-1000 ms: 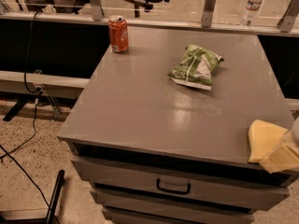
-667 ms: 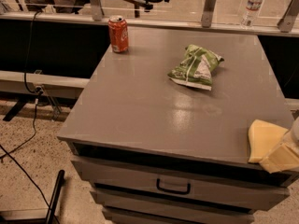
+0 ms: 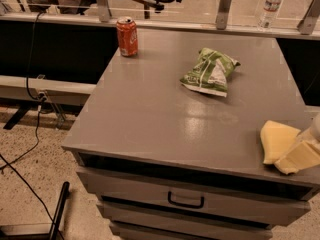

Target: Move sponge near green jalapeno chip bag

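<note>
- One pale yellow foam sponge [image 3: 276, 140] lies at the front right edge of the grey table with drawers [image 3: 150, 119].
- One crinkled green jalapeno chip bag [image 3: 210, 71] lies toward the back, well apart from the sponge.
- One red soda can [image 3: 127, 36] stands upright at the back left corner.
- My gripper [image 3: 300, 157] comes in low from the right, against the sponge's right side. I cannot tell whether it is spread or pressed together.

Office or lab test space: grey drawer cabinet [image 3: 150, 134] used as a bench, speckled floor with loose cables [image 3: 31, 149] on the left, railed ledge with a water bottle [image 3: 271, 4] at the far side. The gripper [image 3: 298, 158] is at the cabinet's near right edge.
</note>
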### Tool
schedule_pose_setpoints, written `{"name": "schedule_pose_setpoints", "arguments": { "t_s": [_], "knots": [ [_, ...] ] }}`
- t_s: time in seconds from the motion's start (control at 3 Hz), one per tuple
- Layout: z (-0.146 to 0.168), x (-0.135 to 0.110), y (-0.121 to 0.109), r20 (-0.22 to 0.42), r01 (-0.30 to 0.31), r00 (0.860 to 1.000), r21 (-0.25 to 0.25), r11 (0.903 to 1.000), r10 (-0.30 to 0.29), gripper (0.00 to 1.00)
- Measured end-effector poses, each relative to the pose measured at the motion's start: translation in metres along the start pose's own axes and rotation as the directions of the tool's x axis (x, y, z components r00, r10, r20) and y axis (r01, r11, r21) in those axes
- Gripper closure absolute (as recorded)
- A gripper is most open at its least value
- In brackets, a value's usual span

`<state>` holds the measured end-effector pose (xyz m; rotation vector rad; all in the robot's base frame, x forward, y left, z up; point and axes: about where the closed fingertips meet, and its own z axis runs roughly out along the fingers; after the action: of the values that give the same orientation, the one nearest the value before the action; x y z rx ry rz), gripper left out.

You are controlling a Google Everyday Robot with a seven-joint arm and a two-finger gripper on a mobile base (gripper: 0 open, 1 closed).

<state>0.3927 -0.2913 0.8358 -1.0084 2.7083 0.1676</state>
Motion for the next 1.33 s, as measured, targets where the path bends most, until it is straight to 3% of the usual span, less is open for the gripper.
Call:
{"name": "schedule_pose_setpoints", "arguments": {
  "t_s": [0.67,1.33],
  "knots": [
    [-0.023,-0.056,-0.016,0.144,0.059,0.988,-0.060,0.9965,-0.050,1.00],
    [-0.009,-0.122,-0.031,0.270,0.074,0.961,-0.035,0.9966,-0.062,1.00]
  ]
}}
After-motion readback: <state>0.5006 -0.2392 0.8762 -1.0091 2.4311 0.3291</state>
